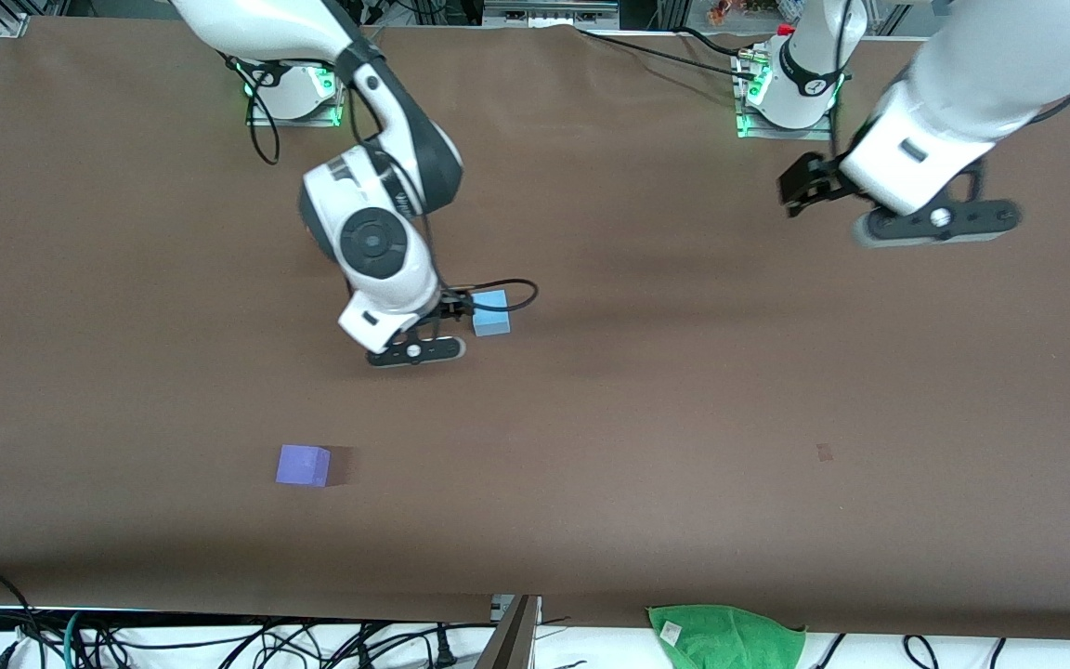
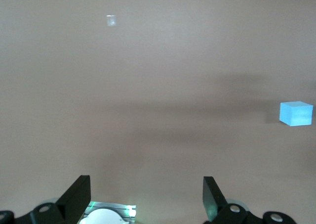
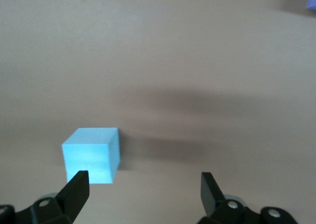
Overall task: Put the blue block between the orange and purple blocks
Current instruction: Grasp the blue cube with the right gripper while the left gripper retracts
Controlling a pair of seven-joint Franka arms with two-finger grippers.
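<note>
The sky-blue block [image 1: 490, 312] lies on the brown table near the middle. My right gripper [image 1: 453, 305] is moving well above the table beside it, open and empty. In the right wrist view the blue block [image 3: 92, 155] sits off to one side by one fingertip [image 3: 75, 188], not between the jaws of the right gripper [image 3: 143, 190]. The purple block [image 1: 303, 465] lies nearer the front camera, toward the right arm's end; its corner shows in the right wrist view [image 3: 311, 1]. The orange block is not in view. My left gripper [image 1: 800, 189] is moving, open, up over the table near its base [image 2: 147, 194]; its wrist view shows the blue block [image 2: 296, 113] far off.
A green cloth [image 1: 725, 636] and cables lie along the table's front edge. A small dark mark [image 1: 824, 452] is on the table toward the left arm's end. The arm bases [image 1: 781, 102] stand along the back edge.
</note>
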